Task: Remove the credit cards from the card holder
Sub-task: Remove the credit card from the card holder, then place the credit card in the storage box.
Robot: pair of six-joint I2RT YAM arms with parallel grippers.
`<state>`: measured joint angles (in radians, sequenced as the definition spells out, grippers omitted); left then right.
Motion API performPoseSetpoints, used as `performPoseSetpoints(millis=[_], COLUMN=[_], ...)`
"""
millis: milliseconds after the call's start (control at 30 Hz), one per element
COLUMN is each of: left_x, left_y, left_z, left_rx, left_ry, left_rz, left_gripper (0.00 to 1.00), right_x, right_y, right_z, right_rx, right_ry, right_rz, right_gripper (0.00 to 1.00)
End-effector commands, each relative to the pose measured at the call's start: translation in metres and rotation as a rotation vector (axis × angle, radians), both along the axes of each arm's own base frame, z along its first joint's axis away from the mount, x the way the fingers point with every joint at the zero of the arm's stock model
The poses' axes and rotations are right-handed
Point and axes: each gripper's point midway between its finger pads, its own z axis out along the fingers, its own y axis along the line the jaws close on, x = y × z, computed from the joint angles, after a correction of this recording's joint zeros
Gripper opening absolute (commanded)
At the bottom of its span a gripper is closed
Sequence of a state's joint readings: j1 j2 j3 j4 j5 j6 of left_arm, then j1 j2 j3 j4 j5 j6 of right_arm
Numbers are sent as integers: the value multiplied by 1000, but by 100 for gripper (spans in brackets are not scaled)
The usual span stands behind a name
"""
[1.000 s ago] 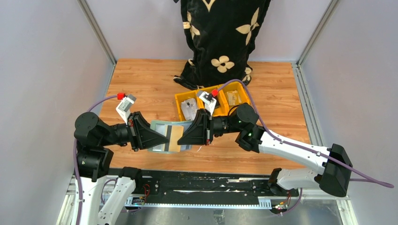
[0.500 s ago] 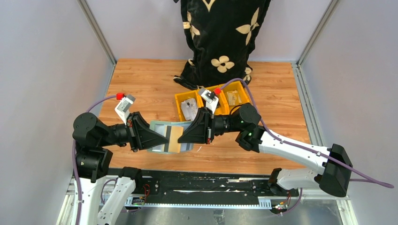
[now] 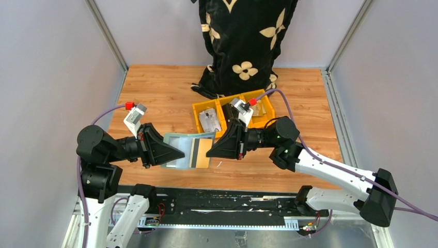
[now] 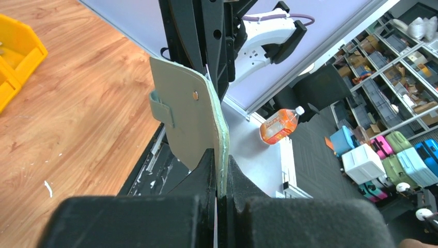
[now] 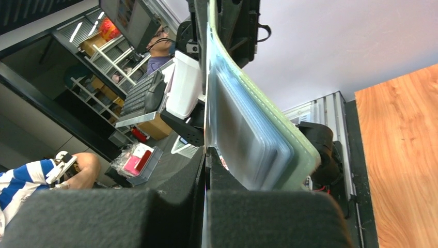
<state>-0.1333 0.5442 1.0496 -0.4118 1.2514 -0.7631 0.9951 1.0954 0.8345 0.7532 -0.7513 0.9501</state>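
The pale grey-green card holder [image 3: 176, 147] hangs open above the table's front edge, and my left gripper [image 3: 174, 154] is shut on its left edge. In the left wrist view the holder [image 4: 183, 113] stands edge-on between my left gripper's [image 4: 221, 178] jaws, tab and snap facing left. My right gripper [image 3: 209, 153] is shut on a tan credit card [image 3: 203, 154] with a black stripe, which sticks out of the holder's right side. In the right wrist view the card is a thin edge in my right gripper [image 5: 206, 157], beside the holder's [image 5: 289, 139] clear sleeves.
Yellow bins [image 3: 199, 109] holding small items stand just behind the grippers; one bin [image 4: 13, 57] also shows in the left wrist view. A black floral cloth [image 3: 243, 41] rises at the back. Grey walls close both sides.
My right gripper has moved to the right, drawing the tan card further out of the holder. My left arm has shifted slightly left with the holder.
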Motion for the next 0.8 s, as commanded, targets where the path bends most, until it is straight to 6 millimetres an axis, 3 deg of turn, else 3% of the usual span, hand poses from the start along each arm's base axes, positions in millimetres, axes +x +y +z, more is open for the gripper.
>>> performPoseSetpoints(millis=[0,133,300,500,667,767], left_x=[-2,3,18,19,14,13], left_y=[0,2,12,15,15,15], left_z=[11,8,-5,-10,-8,-9], left_rx=[-5,28,149,181,179,179], left_ry=[-42,-90,-195,-241,-265,-267], left_rz=[3,48,154,177,164,158], left_gripper=[0,0,0,0,0,0], right_x=[13,51,106,165,220,251], right_y=[-15,-37,-81,-132,-183,-204], right_z=[-1,-19,-47,-71,-98,-118], right_rx=[-41,-211,-411,-628,-917,-1067], right_ry=[-31,-38,6,-3,-23,-24], right_rz=[-55,-248,-519,-799,-1052,-1124], right_gripper=[0,0,0,0,0,0])
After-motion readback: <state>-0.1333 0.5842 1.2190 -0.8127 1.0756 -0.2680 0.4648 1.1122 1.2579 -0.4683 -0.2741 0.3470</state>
